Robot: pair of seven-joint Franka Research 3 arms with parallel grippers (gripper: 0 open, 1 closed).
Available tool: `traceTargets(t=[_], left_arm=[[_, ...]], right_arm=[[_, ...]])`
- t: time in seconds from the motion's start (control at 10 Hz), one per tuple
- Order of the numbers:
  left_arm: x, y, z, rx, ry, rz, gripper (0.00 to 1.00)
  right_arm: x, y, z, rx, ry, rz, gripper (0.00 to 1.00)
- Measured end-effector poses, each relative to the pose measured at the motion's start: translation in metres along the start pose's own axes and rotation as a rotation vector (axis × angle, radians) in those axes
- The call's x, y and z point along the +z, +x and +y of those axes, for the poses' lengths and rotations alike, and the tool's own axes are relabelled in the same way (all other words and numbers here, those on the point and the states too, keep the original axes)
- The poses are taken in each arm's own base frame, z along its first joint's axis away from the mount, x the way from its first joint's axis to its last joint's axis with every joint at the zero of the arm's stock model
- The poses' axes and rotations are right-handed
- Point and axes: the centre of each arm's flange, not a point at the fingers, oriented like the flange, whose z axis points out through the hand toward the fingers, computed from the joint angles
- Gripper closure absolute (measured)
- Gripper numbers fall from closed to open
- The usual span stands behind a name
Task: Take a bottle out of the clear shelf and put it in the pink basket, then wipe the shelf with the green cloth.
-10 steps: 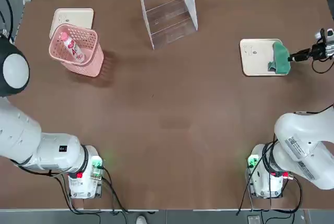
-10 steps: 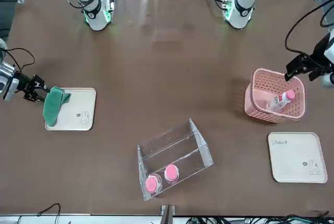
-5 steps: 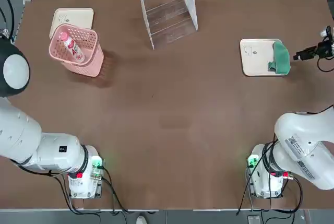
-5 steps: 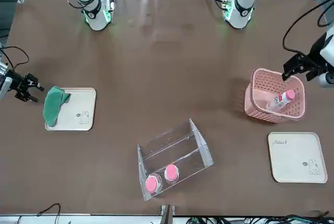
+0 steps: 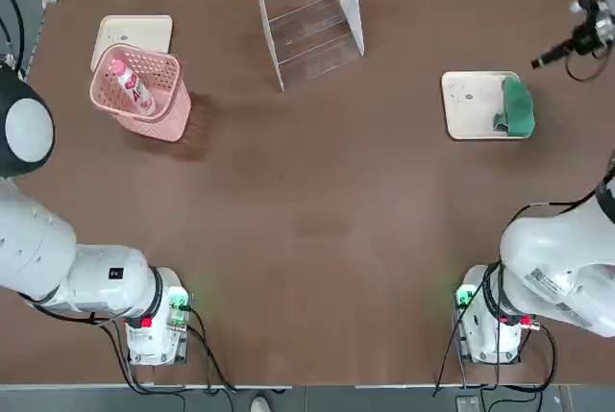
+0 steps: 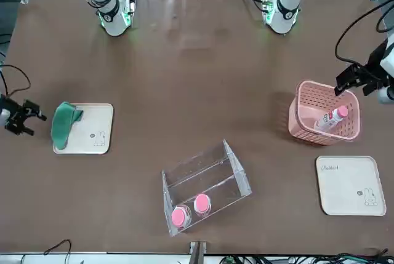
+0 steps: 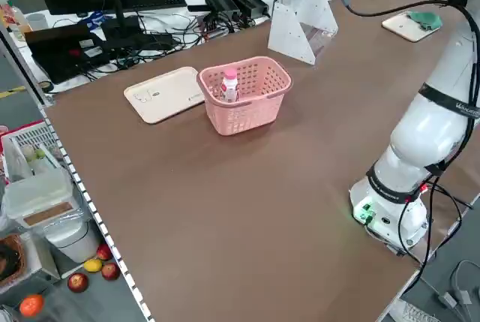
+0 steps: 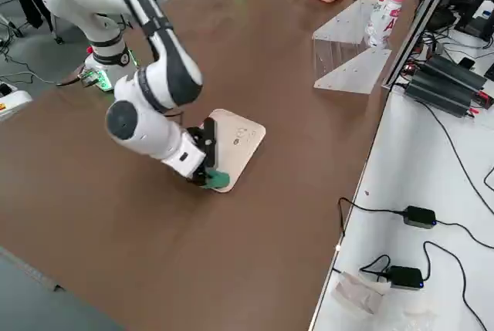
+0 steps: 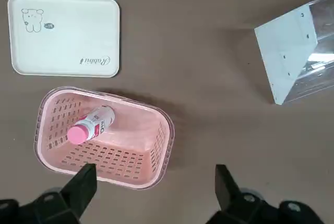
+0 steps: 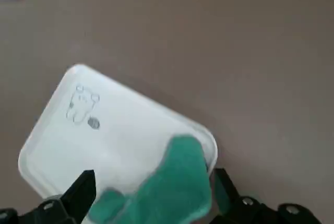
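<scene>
The pink basket stands at the far left with a white pink-capped bottle leaning inside it. Two more pink-capped bottles stand in the clear shelf at the table's far middle. The green cloth lies bunched on the outer end of a cream tray at the right. My right gripper is open and empty, just beyond the tray's far right corner; its wrist view shows the cloth lying free below it. My left gripper hovers open beside the basket.
A second cream tray lies just behind the basket. Cables and power bricks run along the bench past the table's far edge. The arm bases sit at the near edge, with bare brown tabletop between them and the objects.
My right gripper opened, let go of the green cloth on the cream tray, and drew back away from it. The left gripper has barely moved.
</scene>
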Motion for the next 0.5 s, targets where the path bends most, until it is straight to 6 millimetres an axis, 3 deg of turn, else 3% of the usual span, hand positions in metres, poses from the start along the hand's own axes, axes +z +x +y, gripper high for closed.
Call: traceTargets(t=[0.3, 0.5], left_arm=[[0.001, 0.0, -0.001, -0.002, 0.0, -0.001, 0.0], [0.001, 0.0, 0.003, 0.005, 0.0, -0.002, 0.0]], right_arm=[[0.014, 0.103, -0.089, 0.23, -0.105, -0.102, 0.0], [-0.007, 0.147, -0.152, 0.398, -0.167, -0.144, 0.0]])
